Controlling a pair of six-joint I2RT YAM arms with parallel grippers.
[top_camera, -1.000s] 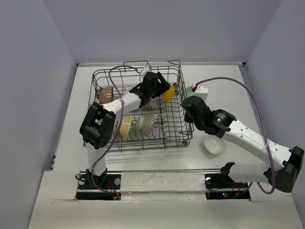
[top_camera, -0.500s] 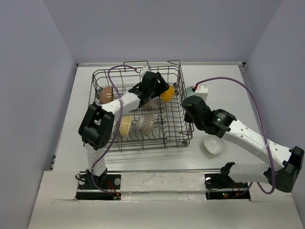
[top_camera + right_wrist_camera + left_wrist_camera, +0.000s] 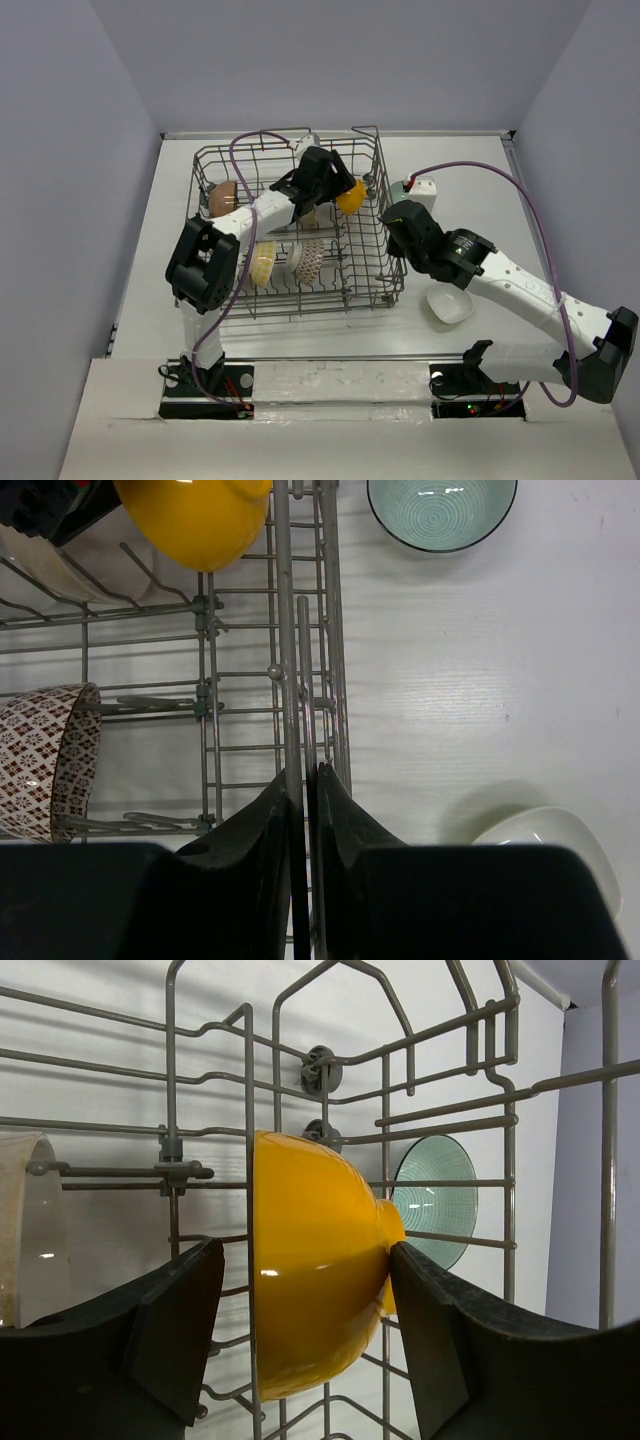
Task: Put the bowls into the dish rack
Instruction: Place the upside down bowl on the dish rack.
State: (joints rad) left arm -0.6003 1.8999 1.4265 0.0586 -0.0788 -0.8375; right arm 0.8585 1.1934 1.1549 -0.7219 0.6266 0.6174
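Yellow bowl (image 3: 312, 1290) on edge (rim vertical)

Left arm (image 3: 255, 212): elbow folded near base, forearm reaching far and right, wrist level. Left end effector (image 3: 306, 1255): fingers (image 3: 175, 1335) spread wide, straddling orange-yellow bowl (image 3: 310, 1280); one finger touching bowl's foot, other just clear of rim. Right arm (image 3: 520, 290): elbow bent sharply out right of base, forearm reaching back toward far-left. Right end effector (image 3: 303, 780): fingers pinched nearly together on upright wire of dish rack (image 3: 281, 580).
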